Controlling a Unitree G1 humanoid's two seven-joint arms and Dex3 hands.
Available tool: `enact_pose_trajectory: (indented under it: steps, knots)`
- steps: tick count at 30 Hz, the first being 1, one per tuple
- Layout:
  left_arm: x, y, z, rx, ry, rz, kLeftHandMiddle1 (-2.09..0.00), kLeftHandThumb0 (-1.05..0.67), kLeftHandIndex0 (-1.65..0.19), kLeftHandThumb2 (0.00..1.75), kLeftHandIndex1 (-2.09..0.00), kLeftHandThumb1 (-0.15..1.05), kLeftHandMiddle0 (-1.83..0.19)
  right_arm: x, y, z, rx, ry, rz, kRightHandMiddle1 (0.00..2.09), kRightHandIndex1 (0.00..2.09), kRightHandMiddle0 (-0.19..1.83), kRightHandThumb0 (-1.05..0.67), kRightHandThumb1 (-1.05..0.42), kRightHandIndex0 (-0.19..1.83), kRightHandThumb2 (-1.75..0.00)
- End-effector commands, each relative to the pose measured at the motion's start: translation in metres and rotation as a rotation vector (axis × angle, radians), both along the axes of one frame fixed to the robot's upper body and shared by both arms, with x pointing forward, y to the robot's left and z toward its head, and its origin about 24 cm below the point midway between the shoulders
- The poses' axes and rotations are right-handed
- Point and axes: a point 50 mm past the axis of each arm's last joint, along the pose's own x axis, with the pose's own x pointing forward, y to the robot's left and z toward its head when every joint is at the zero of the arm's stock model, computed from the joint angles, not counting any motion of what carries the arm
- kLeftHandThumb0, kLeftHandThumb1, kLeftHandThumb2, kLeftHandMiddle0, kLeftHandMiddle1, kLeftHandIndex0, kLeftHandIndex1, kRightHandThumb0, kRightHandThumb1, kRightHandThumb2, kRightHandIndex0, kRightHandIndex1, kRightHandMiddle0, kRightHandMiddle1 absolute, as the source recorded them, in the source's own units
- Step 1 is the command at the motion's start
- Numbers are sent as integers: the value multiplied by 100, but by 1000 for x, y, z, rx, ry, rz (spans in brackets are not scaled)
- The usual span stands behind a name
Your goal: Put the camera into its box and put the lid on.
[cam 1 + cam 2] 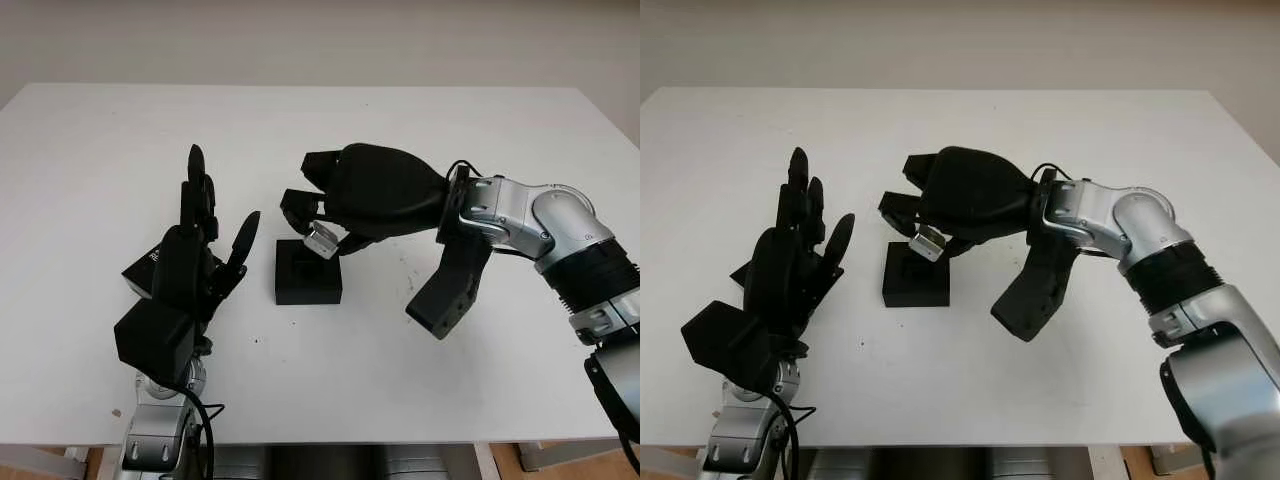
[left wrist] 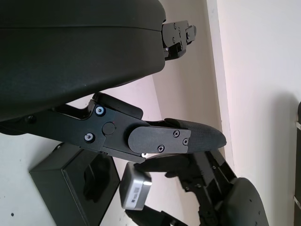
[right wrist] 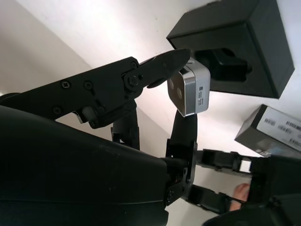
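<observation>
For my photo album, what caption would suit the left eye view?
Right hand holds the silver camera just above its open black box; left hand waits open beside it.

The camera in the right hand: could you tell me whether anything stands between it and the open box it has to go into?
Nothing visible does. The right hand holds the silver camera just above the black box, whose moulded recess is open and unobstructed. The left hand is open, off to the box's side.

A small silver camera [image 3: 189, 90] hangs tilted just above the open black box [image 1: 308, 273]; the lid [image 3: 270, 125] lies beside the box.
</observation>
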Motion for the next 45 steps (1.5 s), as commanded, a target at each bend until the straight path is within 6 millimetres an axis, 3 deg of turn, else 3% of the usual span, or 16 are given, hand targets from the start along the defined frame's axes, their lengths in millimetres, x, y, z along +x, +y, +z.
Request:
enact_pose_trajectory:
  steps: [1,5,10,15,22,26,32,45]
  knots:
    - [0,-1,3,-4,-10,2,-5,-68,17,34,-5,105,14,0,1,7,-12,-37,29,137,156,46,-35,-98,39,-5]
    - [0,-2,3,-32,-5,2,-5,-68,17,36,-5,105,15,2,5,4,-25,-57,73,139,168,46,-36,-98,37,-6]
    - [-2,-3,2,-70,5,7,-5,-67,17,38,-5,105,16,5,9,0,-27,-71,110,145,168,45,-38,-98,38,-5]
    - [-2,-3,2,-76,3,8,-5,-68,19,41,-5,105,17,8,13,-4,-9,-73,133,154,193,44,-39,-100,37,-6]
    - [-3,-4,1,-77,3,12,-5,-68,18,41,-5,105,16,12,17,-9,-40,-88,146,160,199,43,-39,-101,36,-6]
    - [-3,-4,0,-93,0,8,-5,-67,18,40,-5,105,17,13,19,-11,-49,-88,149,160,198,43,-39,-101,35,-6]
    - [-3,-5,0,-89,-3,13,-5,-67,19,41,-5,105,17,12,20,-13,-85,-83,160,159,179,40,-40,-101,37,-6]
    - [-4,-6,0,-90,2,16,-5,-69,18,40,-3,105,17,9,12,-22,-178,-82,181,157,174,39,-41,-104,39,-10]
